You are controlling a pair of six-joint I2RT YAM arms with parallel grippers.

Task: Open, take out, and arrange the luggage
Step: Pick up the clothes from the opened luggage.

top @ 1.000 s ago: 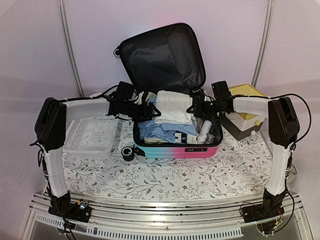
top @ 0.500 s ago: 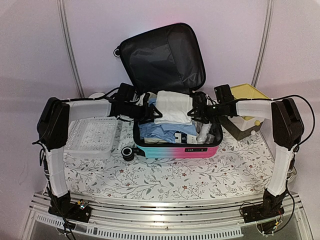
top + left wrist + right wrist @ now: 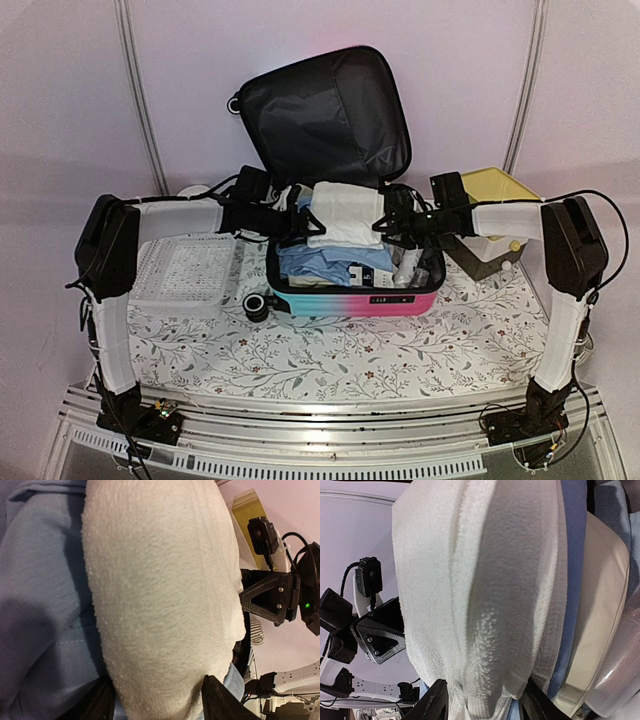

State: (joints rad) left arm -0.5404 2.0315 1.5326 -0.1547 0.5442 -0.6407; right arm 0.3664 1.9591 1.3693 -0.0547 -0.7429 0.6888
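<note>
Hold: left gripper [image 3: 302,226], right gripper [image 3: 385,223] pinch folded white terry towel [image 3: 345,213]
Risk: uneven lift may unfold it, dragging blue cloth garment [image 3: 320,262]

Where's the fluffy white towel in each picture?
Top external: the white towel is in the middle, on top of the open luggage.
Left wrist: the white towel fills the middle.
Right wrist: the white towel fills the middle.
Shared landmark: the blue clothes next to it.
</note>
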